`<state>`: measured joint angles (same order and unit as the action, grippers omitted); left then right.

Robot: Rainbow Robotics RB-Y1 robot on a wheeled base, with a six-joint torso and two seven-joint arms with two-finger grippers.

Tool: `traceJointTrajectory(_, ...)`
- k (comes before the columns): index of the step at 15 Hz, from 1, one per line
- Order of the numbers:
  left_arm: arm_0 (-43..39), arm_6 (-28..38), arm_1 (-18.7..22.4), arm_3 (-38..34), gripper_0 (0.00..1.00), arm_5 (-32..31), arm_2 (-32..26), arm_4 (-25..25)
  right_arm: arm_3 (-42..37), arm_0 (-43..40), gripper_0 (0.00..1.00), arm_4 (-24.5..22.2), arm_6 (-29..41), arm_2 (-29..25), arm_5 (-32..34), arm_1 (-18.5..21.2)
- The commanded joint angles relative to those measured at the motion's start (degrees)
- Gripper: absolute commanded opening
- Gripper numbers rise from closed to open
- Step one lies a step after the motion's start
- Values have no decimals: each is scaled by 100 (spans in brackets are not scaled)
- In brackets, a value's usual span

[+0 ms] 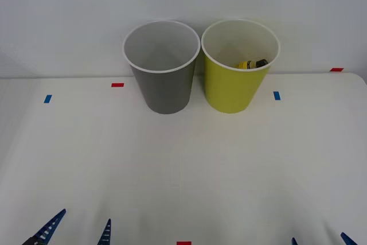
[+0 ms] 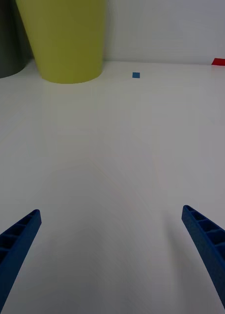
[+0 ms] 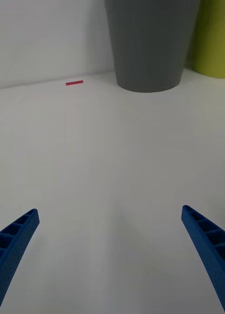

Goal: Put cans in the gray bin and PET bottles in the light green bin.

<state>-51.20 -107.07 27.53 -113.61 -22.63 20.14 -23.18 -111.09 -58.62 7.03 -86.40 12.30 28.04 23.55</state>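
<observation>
The gray bin and the light green bin stand side by side at the back of the white table, gray on the left. A small yellow PET bottle with a black cap lies inside the light green bin. What the gray bin holds is hidden by its wall. My left gripper hangs open at the near left edge, facing the gray bin. Open as well, my right gripper sits at the near right edge, with the light green bin ahead of it. No cans are in view.
Small red tape marks and blue tape marks dot the table. A white wall rises right behind the bins. The table's right corner curves off at the far right.
</observation>
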Motion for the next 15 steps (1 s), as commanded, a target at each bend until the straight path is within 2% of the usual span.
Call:
traceJointTrajectory(1,-66,-148,7,5,100,-49,25,577,0,0,100,0,0,0,0,0)
traceJointTrajectory(3,-118,-7,-10,14,100,-75,-36,867,0,0,100,0,0,0,0,0)
traceJointTrajectory(5,-118,731,-142,137,100,-198,-98,1404,0,0,100,0,0,0,0,0)
traceJointTrajectory(8,-118,1320,-520,410,100,-383,-168,1984,0,0,100,0,0,0,0,0)
traceJointTrajectory(15,-154,1346,-564,445,100,-427,-256,1931,0,0,100,0,0,0,0,0)
